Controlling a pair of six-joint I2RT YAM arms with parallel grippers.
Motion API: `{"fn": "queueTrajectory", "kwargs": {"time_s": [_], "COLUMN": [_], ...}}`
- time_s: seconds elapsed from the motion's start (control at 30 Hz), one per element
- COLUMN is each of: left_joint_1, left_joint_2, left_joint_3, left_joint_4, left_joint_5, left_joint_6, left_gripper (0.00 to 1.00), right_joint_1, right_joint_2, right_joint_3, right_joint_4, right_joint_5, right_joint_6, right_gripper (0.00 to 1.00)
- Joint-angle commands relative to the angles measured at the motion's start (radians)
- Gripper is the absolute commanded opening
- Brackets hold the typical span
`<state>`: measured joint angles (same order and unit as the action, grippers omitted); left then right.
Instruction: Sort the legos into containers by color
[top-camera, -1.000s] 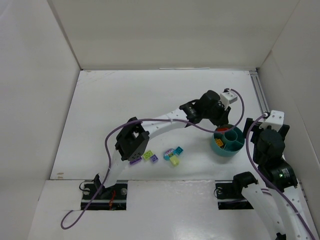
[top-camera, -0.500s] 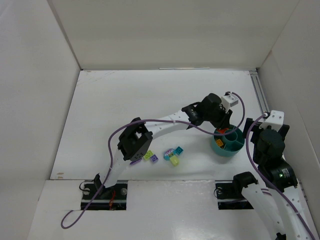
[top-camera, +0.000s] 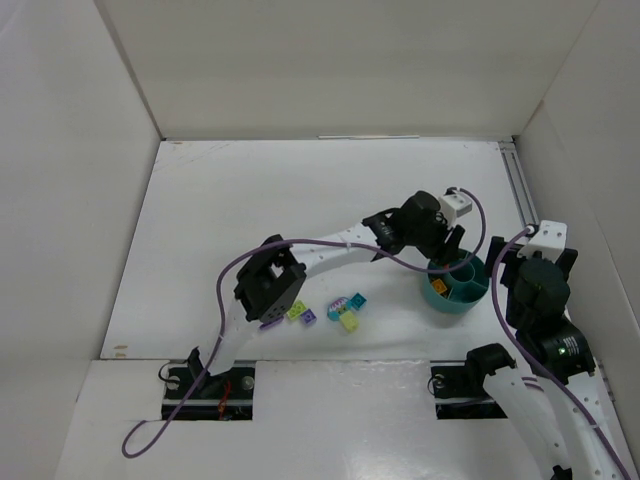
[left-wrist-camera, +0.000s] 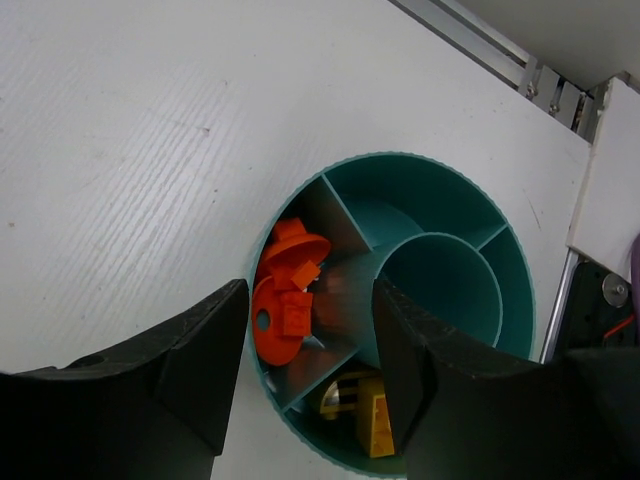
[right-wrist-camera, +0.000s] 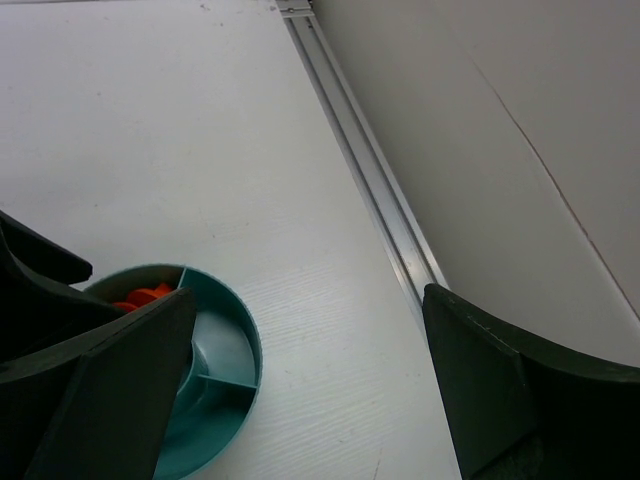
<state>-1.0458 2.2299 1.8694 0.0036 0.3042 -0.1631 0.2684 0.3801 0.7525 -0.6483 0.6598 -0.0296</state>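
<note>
legos (top-camera: 349, 321) are in two places: some lie loose on the white table (top-camera: 250, 200), and the others are already inside the teal bowl (top-camera: 450, 303). the table is closed by white walls on three sides, and a metal rail (right-wrist-camera: 370, 180) runs along its right edge. the left arm (top-camera: 330, 250) reaches across the table from its base to the bowl. the right arm (top-camera: 540, 310) is folded just beside the bowl, on its right side. the bowl stands on the right part of the table, near the rail, and inner walls divide it into wedge compartments around a round middle well. the left gripper (left-wrist-camera: 310, 300) hangs directly over the left side of the bowl; its fingers are parted and nothing is between them, so it is released. the right gripper (right-wrist-camera: 310, 295) is beside the bowl, its fingers spread wide and grasping nothing. in the left wrist view, orange pieces (left-wrist-camera: 285, 310) lie in one wedge, right under the gap between the left fingers, and a yellow brick (left-wrist-camera: 375, 425) lies in the neighbouring wedge. the loose legos, purple, lime green and teal, sit close together near the front edge of the table, beside the elbow of the left arm and well apart from the bowl.
</note>
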Motion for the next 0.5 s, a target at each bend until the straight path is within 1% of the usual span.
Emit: {"fn": "queueTrajectory", "kwargs": {"time_s": [0.0,0.03,0.07,0.13,0.17,0.23,0.27,0.3,0.33,0.37,0.4,0.43,0.47], "left_joint_1": [-0.003,-0.003,0.006,0.027,0.038,0.085,0.101,0.13,0.141,0.141,0.15,0.15,0.159], "left_joint_2": [-0.142,-0.189,-0.219,-0.289,-0.371,-0.47,-0.574,-0.628,-0.68,-0.731,-0.821,-0.861,-0.898], "left_joint_3": [-0.041,-0.058,-0.111,-0.188,-0.285,-0.405,-0.467,-0.586,-0.642,-0.689,-0.729,-0.798,-0.828], "left_joint_4": [0.044,0.055,0.055,0.09,0.104,0.137,0.165,0.165,0.165,0.142,0.116,0.083,0.041], "left_joint_5": [-0.036,-0.036,-0.046,-0.065,-0.065,-0.092,-0.106,-0.131,-0.169,-0.277,-0.34,-0.403,-0.521], "left_joint_6": [0.002,0.002,0.002,-0.007,-0.007,-0.059,-0.075,-0.088,-0.102,-0.136,-0.159,-0.185,-0.22], "left_gripper": [0.51,0.52,0.57,0.73,0.77,0.94,1.0,1.0,1.0,1.0,1.0,1.0,1.0], "right_joint_1": [-0.005,-0.005,-0.005,-0.005,-0.005,-0.005,-0.005,-0.005,-0.005,-0.005,-0.005,-0.005,-0.005], "right_joint_2": [0.0,0.0,0.0,0.02,0.029,0.069,0.083,0.104,0.117,0.129,0.146,0.189,0.212], "right_joint_3": [0.005,0.005,0.005,-0.004,-0.004,-0.004,-0.004,-0.004,-0.004,-0.016,-0.016,-0.016,-0.016], "right_joint_4": [0.003,0.019,0.041,0.064,0.082,0.096,0.107,0.14,0.165,0.188,0.218,0.228,0.228], "right_joint_5": [-0.032,-0.048,-0.063,-0.118,-0.14,-0.201,-0.23,-0.264,-0.303,-0.398,-0.443,-0.486,-0.556], "right_joint_6": [-0.018,-0.032,-0.062,-0.095,-0.11,-0.151,-0.168,-0.208,-0.234,-0.26,-0.282,-0.314,-0.326], "right_gripper": [1.0,1.0,1.0,1.0,1.0,1.0,1.0,1.0,1.0,1.0,1.0,1.0,1.0]}}
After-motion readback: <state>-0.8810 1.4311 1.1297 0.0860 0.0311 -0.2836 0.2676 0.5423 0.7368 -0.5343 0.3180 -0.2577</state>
